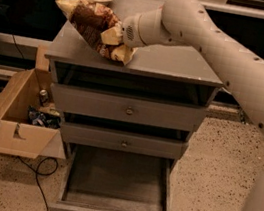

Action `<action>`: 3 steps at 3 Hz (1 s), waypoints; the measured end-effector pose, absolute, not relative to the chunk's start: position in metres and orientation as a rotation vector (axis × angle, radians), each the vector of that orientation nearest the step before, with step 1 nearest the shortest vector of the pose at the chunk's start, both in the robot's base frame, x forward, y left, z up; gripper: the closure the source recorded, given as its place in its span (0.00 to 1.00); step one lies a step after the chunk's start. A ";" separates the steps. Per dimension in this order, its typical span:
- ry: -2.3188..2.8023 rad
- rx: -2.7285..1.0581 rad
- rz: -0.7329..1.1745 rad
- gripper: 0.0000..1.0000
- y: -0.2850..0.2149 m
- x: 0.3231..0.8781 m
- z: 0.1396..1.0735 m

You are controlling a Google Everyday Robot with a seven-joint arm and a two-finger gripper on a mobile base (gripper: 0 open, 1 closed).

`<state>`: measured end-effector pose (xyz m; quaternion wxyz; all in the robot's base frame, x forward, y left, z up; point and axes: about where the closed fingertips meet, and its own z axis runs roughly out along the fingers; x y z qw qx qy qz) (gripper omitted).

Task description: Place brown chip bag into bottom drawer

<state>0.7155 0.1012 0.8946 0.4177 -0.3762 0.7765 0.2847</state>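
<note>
Camera view — end effector [113, 40] grips brown chip bag [87, 20] — cabinet-top [172, 66] edge.

Lab or workshop-type room: speckled hard floor [223, 164], grey metal drawer cabinet [170, 117], open cardboard box [19, 138] of clutter, loose cable [39, 168]. Robot hand [117, 38] above cabinet surface [179, 65], at brown chip bag [88, 21].

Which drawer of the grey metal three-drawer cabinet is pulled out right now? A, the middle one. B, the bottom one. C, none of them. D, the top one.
B: the deep grey bottom drawer juts out ahead of the two shallower drawers above, while the pincer is up at the crinkled brown chip bag on the cabinet top.
</note>
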 end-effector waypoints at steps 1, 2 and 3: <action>1.880 -1.012 0.645 1.00 0.101 0.662 0.916; 1.836 -1.080 0.615 1.00 0.095 0.612 0.927; 1.925 -1.098 0.536 1.00 0.073 0.569 0.899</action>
